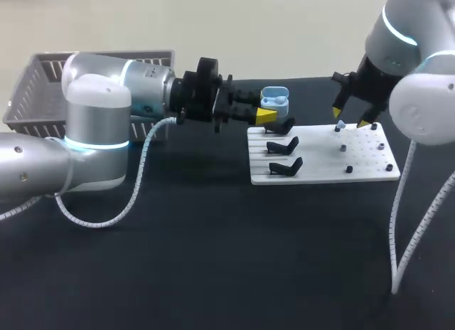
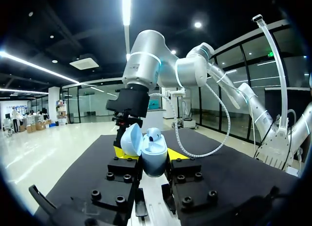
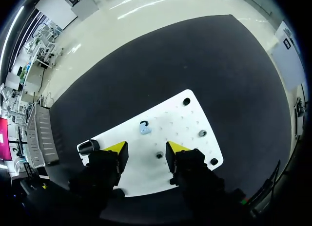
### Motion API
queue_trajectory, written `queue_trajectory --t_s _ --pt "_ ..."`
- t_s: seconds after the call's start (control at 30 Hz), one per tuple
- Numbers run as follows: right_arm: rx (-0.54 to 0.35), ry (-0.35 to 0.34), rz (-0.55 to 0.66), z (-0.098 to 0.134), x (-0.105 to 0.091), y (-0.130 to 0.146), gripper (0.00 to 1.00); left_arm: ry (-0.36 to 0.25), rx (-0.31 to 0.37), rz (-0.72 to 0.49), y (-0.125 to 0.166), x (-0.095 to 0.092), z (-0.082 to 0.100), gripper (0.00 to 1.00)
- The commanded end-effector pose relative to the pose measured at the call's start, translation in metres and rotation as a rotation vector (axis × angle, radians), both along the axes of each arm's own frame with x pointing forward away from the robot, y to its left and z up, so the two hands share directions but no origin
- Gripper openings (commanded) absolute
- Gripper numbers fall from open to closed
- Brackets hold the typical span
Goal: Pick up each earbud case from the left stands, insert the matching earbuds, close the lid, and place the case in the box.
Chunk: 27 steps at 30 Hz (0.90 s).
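**While the left claw holds the open case, the right claw hangs open above the board**

Where the head view has its upper middle, the left claw (image 1: 264, 115) (image 2: 149, 153) is closed on a smooth, pale blue earbud case (image 1: 274, 97) (image 2: 153, 160). Its yellow tips press the case from both sides. The rounded lid (image 2: 130, 140) stands open, and one rounded piece (image 2: 154, 135) sits in the case.

At the upper right, the right claw (image 1: 352, 119) (image 3: 146, 149) is moderately open and holds nothing. It hangs over a flat white board (image 1: 320, 166) (image 3: 180, 119) with rows of small holes. A small blue loose earbud (image 1: 341, 124) (image 3: 145, 129) lies on the board just ahead of its fingers.

Three black angular stands (image 1: 282, 146) sit on the left part of the board. A grey lattice basket (image 1: 43, 81) is at the upper left; the left arm hides most of its inside.
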State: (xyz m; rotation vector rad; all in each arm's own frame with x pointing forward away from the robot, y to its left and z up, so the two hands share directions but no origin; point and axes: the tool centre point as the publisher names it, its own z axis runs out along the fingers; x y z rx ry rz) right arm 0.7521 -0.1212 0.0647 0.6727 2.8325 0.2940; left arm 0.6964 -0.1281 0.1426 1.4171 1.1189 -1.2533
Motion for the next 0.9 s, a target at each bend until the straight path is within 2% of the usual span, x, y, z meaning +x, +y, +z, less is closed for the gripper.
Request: queue_trajectory --t_s 0.03,0.43,0.9 --pt "0.007 0.012 0.001 -0.002 0.006 0.001 0.49 -0.003 -0.003 0.002 0.000 0.000 -0.001 0.00" --pt "0.023 0.037 0.006 -0.017 0.009 0.005 0.46 -0.003 -0.003 0.002 0.000 0.000 -0.001 0.00" --pt "0.032 0.049 0.012 -0.027 0.010 0.008 0.37 -0.003 -0.003 0.002 0.000 0.000 -0.001 0.00"
